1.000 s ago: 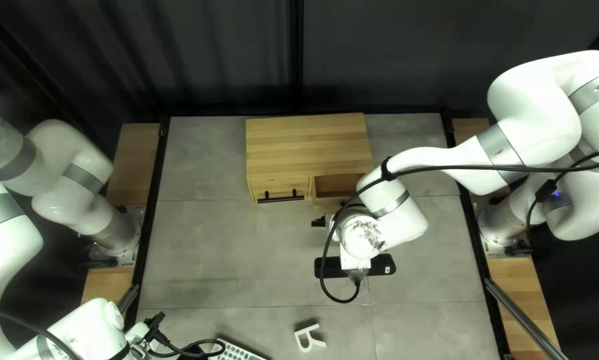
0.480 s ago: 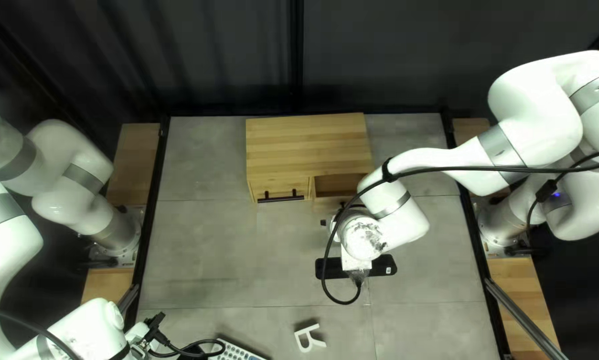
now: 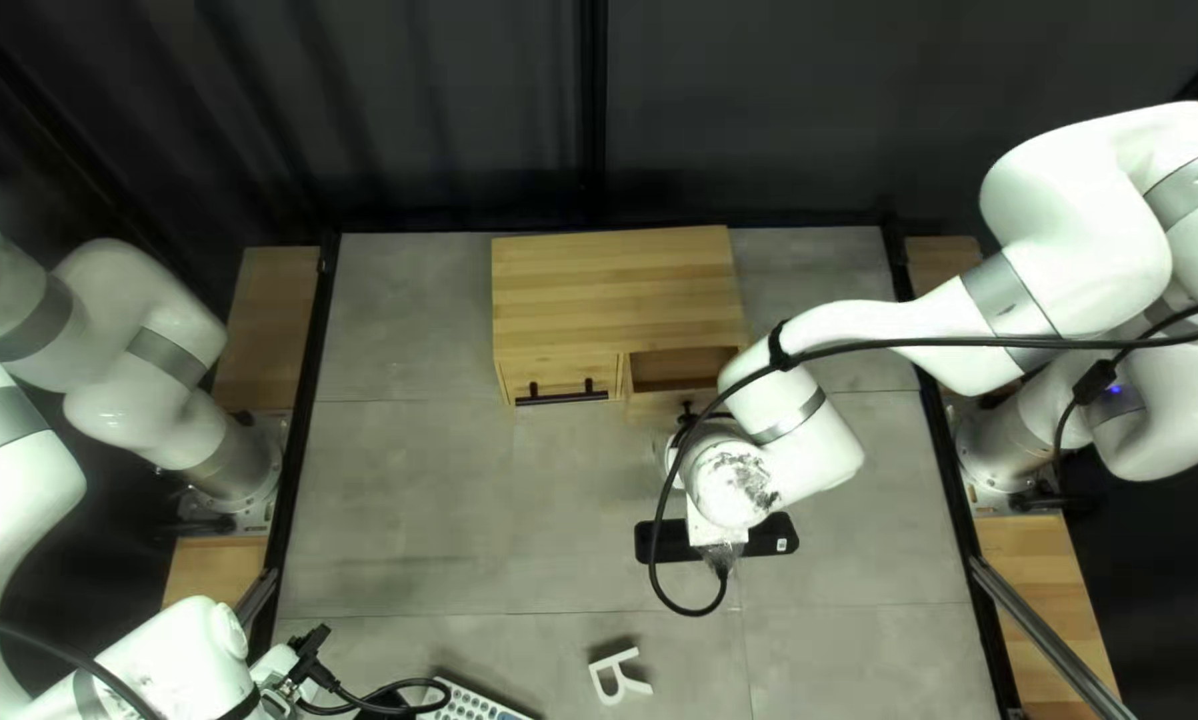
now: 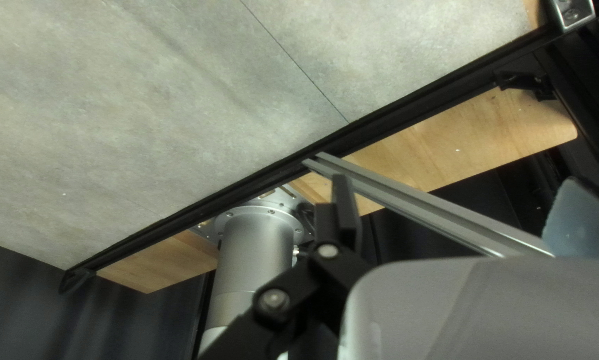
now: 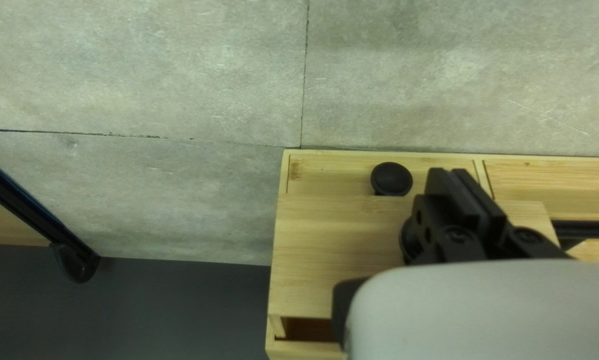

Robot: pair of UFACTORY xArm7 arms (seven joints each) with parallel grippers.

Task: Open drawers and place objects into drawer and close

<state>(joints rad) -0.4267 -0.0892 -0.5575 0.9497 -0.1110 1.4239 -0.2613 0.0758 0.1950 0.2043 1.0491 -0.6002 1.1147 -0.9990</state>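
A wooden drawer chest (image 3: 614,290) stands at the back middle of the table. Its left drawer (image 3: 559,378) is closed, with a black bar handle (image 3: 562,397). Its right drawer (image 3: 671,372) is pulled out a little. My right arm's wrist (image 3: 729,480) hangs just in front of that drawer and hides its gripper from above. In the right wrist view my right gripper (image 5: 457,192) is over the chest's wood (image 5: 329,240), beside a small round black knob (image 5: 391,178). My left gripper (image 4: 419,200) is open and holds nothing, out by the table's left edge.
A flat black bar (image 3: 774,540) lies on the table, partly under my right wrist. A white letter-shaped piece (image 3: 619,675) and a keypad device (image 3: 469,705) lie near the front edge. My left arm's base post (image 4: 254,250) stands beside the black table rail (image 4: 299,160).
My right wrist has shifted right and a little nearer. The black gripper tip that stuck out on its left side is now hidden under it. The drawers and my left arm have not moved.
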